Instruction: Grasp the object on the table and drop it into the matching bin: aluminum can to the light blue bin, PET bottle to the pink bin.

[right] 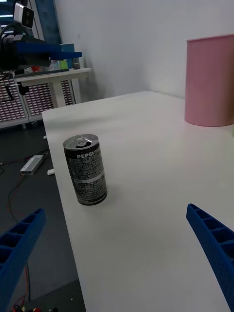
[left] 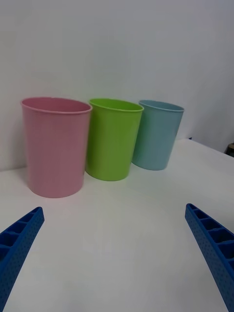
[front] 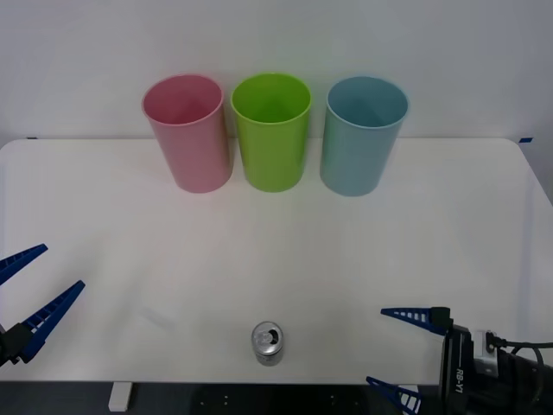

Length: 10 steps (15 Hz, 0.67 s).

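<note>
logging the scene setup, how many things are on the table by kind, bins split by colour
pink bin: 1
lime green bin: 1
light blue bin: 1
aluminum can: 1
total on the table: 4

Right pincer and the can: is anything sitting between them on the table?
Nothing. In the right wrist view the open right pincer faces the can across bare white table; the front view shows the same empty stretch.
</note>
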Motion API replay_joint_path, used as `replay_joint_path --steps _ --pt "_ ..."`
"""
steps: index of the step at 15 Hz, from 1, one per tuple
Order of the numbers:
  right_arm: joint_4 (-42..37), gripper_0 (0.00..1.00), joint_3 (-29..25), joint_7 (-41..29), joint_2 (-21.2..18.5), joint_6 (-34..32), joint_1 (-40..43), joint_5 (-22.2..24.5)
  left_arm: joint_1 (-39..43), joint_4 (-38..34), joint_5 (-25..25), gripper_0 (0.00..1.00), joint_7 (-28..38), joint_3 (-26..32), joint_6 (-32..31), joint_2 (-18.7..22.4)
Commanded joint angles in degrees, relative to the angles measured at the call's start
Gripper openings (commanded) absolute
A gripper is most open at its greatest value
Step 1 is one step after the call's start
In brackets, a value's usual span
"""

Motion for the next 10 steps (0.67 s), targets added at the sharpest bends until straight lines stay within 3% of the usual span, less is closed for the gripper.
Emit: replay_joint_path --steps 1,10 --pt "0.01 1.0 4.65 0.98 0.6 4.15 -0.87 -0.08 0.0 0.0 0.0 1.0 0.0 0.0 0.0 0.0" --pt "0.01 1.0 14.85 3.62 3.94 14.78 -2.63 -0.08 0.0 0.0 0.0 1.0 0.0 0.0 0.0 0.0"
